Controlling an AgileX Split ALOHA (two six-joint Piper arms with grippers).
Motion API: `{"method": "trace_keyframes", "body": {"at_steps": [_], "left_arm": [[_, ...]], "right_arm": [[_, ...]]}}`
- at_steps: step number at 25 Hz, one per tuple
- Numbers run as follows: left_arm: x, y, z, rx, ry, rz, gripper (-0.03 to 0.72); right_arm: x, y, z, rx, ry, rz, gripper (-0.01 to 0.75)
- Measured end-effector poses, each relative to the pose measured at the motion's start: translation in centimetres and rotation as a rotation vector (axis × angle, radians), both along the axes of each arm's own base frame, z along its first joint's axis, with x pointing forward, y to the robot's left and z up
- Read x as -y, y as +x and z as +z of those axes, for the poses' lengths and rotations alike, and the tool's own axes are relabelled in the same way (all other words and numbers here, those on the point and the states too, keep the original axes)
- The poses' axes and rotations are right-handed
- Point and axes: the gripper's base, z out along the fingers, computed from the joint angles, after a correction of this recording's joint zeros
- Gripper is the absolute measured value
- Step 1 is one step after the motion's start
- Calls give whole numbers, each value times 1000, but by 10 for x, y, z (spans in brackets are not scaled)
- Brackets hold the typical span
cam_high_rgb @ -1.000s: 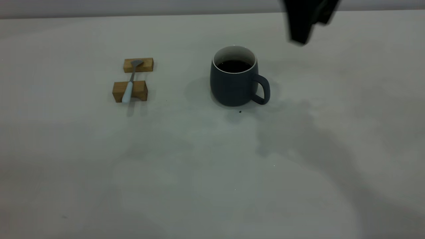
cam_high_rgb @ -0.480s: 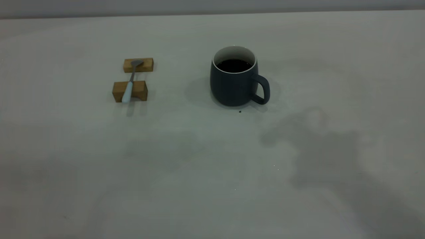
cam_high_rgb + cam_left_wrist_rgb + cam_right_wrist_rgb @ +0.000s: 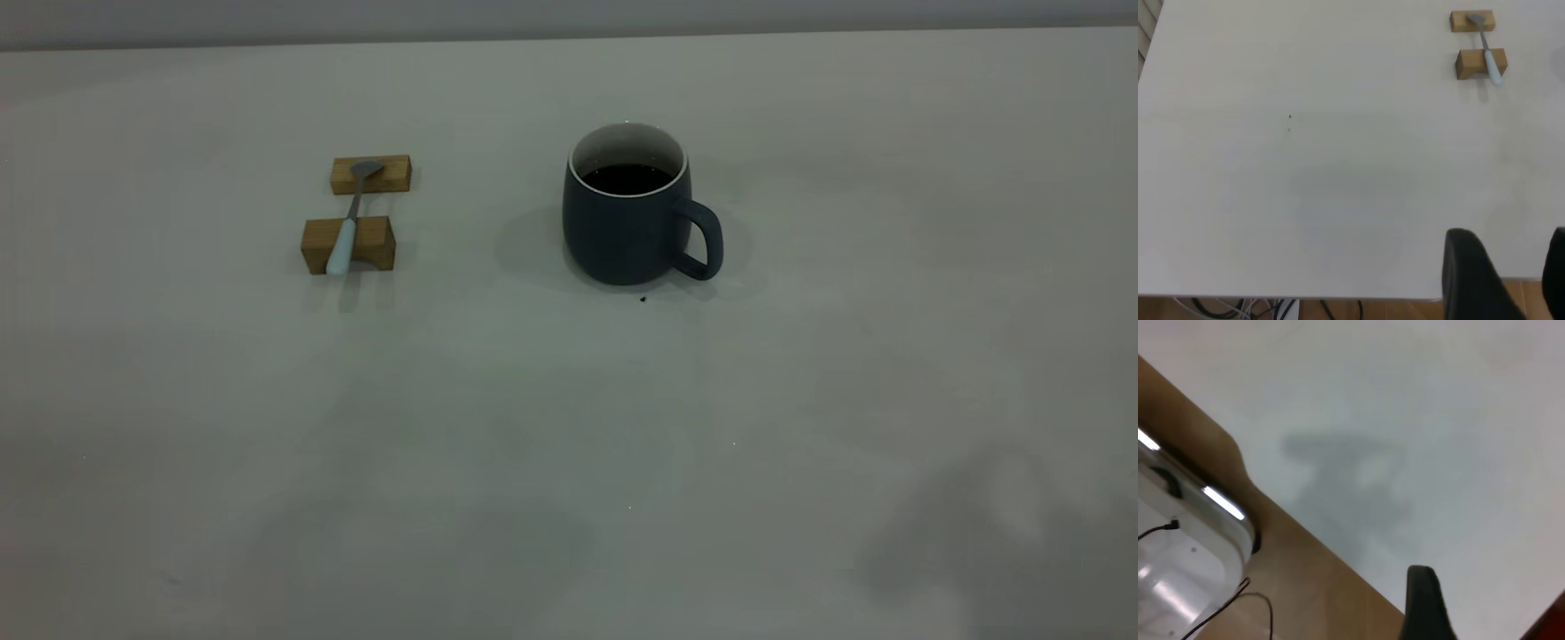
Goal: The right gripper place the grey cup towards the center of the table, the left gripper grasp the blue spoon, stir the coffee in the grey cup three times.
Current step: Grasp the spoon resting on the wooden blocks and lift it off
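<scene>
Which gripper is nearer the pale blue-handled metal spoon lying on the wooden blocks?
Left, probably. The left gripper hangs at the edge of the table, pale blue spoon in sight; the right gripper hangs over an edge too, spoon unseen.

My table (image 3: 533,427) looks matt and smooth, pale grey. The grey cup (image 3: 622,236) has a matt dark outside and a smooth white inside, like ceramic; the coffee (image 3: 628,178) in it is dark. Left of the cup, the blue spoon (image 3: 347,227) has a smooth pale handle and a dull metal bowl, on two wooden blocks (image 3: 348,244).
</scene>
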Motion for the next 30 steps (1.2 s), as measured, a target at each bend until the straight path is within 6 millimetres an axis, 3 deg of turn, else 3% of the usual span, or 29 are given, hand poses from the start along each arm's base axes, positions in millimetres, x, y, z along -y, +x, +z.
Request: {"method": "trace_keyframes", "body": {"at_steps": [6, 11, 16, 24, 30], "left_arm": [[0, 0, 0, 0, 0, 0, 344], [0, 0, 0, 0, 0, 0, 344], [0, 0, 0, 0, 0, 0, 344], [0, 0, 0, 0, 0, 0, 344], [0, 0, 0, 0, 0, 0, 344]], "right_arm": [[39, -60, 5, 167, 124, -143, 547], [61, -103, -14, 268, 246, -392, 554], [70, -134, -39, 367, 322, -573, 599], [68, -152, -66, 473, 379, -669, 611], [66, -149, -68, 497, 387, -672, 611]]}}
